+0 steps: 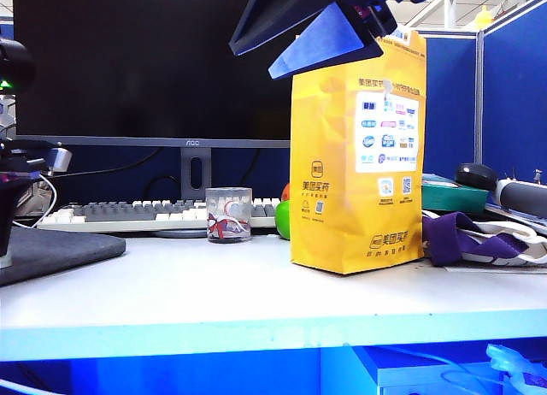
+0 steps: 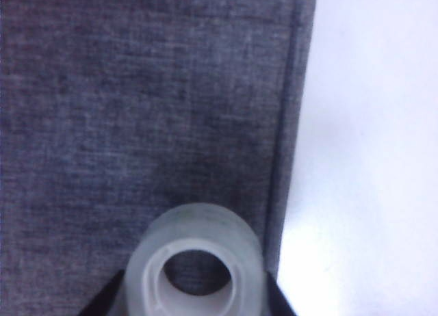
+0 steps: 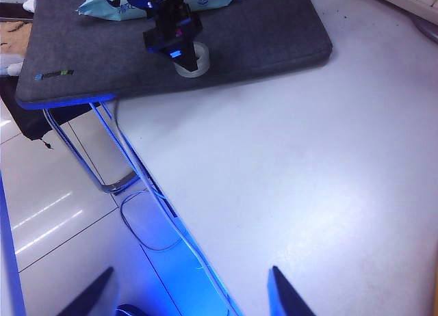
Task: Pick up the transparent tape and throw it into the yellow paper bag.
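The left end effector (image 3: 179, 50) is reaching down onto the grey mat (image 3: 260, 35) at the edge of the white surface (image 3: 308, 165), its jaws clamping the transparent tape (image 2: 198, 265) from both sides; the roll is lying flat on the mat near its border. The right end effector (image 3: 191, 292) is hanging high above the surface, tilted downward, its jaws half open and gripping nothing. The yellow paper bag (image 1: 357, 147) is standing upright on the surface beside a keyboard (image 1: 128, 214).
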